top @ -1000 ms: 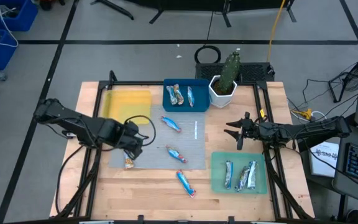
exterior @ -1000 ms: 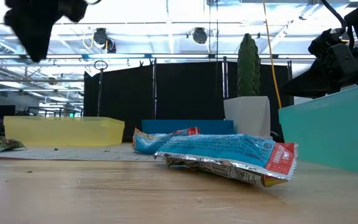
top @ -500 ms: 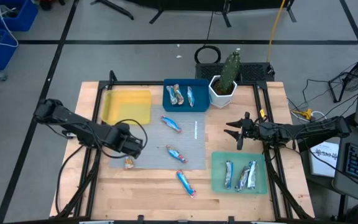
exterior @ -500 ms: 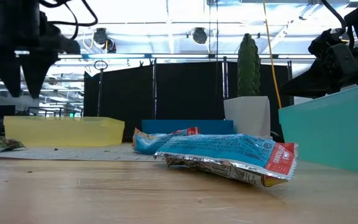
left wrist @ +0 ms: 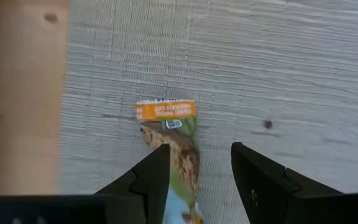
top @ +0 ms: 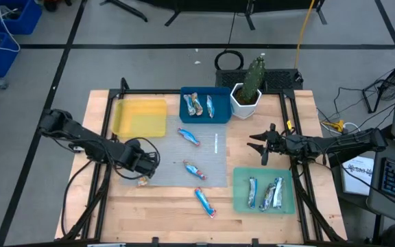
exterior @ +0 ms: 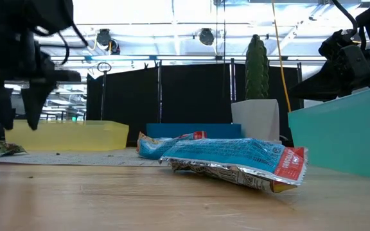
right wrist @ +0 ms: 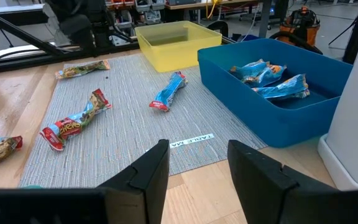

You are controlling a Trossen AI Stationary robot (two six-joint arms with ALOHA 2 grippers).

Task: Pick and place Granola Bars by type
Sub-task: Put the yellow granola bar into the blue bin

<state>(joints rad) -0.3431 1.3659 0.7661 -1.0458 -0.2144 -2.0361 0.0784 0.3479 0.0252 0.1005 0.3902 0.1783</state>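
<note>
A brownish granola bar (left wrist: 173, 140) with an orange end lies flat on the grey mat (top: 214, 161), near its near left corner (top: 142, 180). My left gripper (left wrist: 197, 152) hangs open just above it, pointing down, one finger on either side, touching nothing (exterior: 19, 125). More blue-wrapped bars lie on the mat (top: 189, 136) (top: 195, 170) and on the bare wood (top: 205, 202). My right gripper (top: 265, 147) waits open at the right, holding nothing (right wrist: 197, 146).
A yellow tray (top: 141, 116) stands far left on the table. The blue tray (top: 218, 92) holds three bars. The green tray (top: 241, 180) at near right holds several. A white pot with a cactus (top: 247, 96) stands beside the blue tray.
My left gripper has come down toward the brownish bar and has rolled about its own pointing line, so its fingers now stand on either side of the bar. Its fingers have stayed open. The bar has not moved.
</note>
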